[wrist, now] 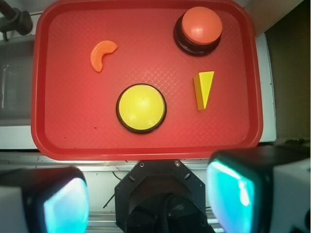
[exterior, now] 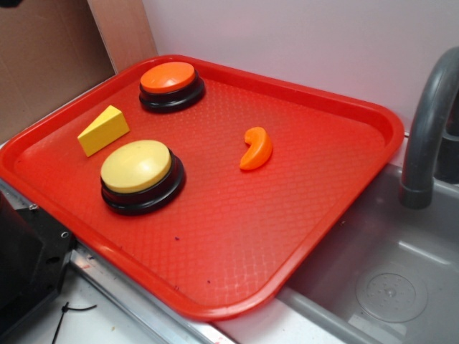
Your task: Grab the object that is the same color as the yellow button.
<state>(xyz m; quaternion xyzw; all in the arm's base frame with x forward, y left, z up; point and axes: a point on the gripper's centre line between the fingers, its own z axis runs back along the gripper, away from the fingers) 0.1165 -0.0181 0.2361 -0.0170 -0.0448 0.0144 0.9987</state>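
1. The gripper [wrist: 146, 199] shows only in the wrist view: two blurred pads with a glossy teal sheen at the bottom corners, spread wide with nothing between them, high above the tray and back over its near edge.
2. The red tray [exterior: 337, 179] is hard plastic with a fine diamond-textured floor, rounded corners and a raised smooth rim.
3. The yellow wedge [wrist: 204, 90] is a solid matte block shaped like a slice of cheese, with flat faces and sharp edges. In the wrist view it lies above and to the right of the midpoint between the pads, well apart from them.
4. The yellow button [exterior: 136, 166] is a smooth pale dome on a glossy black round base; the wedge sits just beside it, not touching.
5. The orange button [exterior: 168, 77] has the same shape and stands near the tray's far rim, beyond the wedge.
6. The orange crescent [exterior: 256, 148] is a smooth curved piece lying alone toward the sink side.
7. Bare tray floor surrounds the wedge on all sides, and the tray's near corners are open.
8. A grey sink [exterior: 387, 287] with a curved faucet [exterior: 427, 122] borders the tray's right side.
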